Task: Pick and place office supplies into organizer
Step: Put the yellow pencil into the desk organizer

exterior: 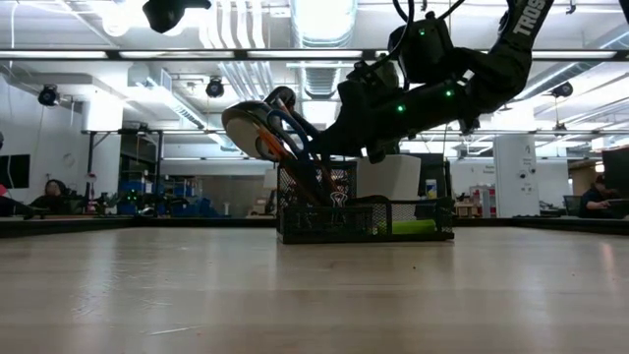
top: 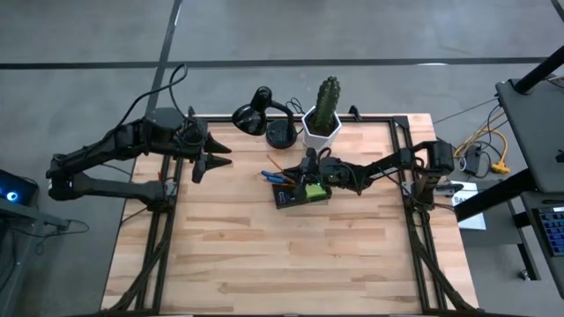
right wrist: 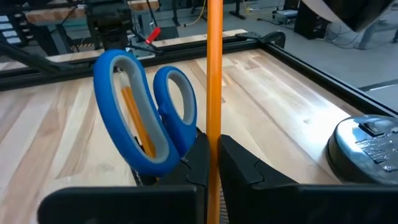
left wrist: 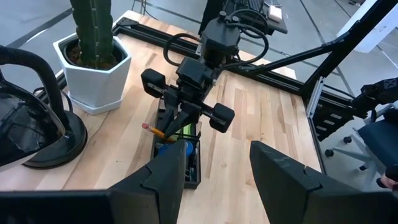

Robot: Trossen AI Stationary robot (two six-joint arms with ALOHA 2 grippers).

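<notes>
The right tool (left wrist: 186,112) hangs low over the organizer (top: 300,195), which sits near the middle of the wooden surface (top: 291,255), just in front of the white cactus pot (top: 322,130). Its fingers are clenched on an orange pencil (right wrist: 214,81): in the right wrist view the pencil runs straight up between the two closed fingers. Right beside it stand the blue-handled scissors (right wrist: 144,118), handles up, with another orange pencil showing behind them, so that end of the tray already holds supplies. A lime-green sticky pad (top: 314,189) lies in the organizer's other end. The step in hand appears to be the placing of this pencil into the tall compartment next to the scissors. The next move likely calls for easing the tip down inside the compartment walls, clear of the scissor handles, and only then letting go, since an early release could let the pencil tip out over the rim. The left tool (top: 214,154) waits well apart, near the surface's left edge, its fingers spread and holding nothing.
</notes>
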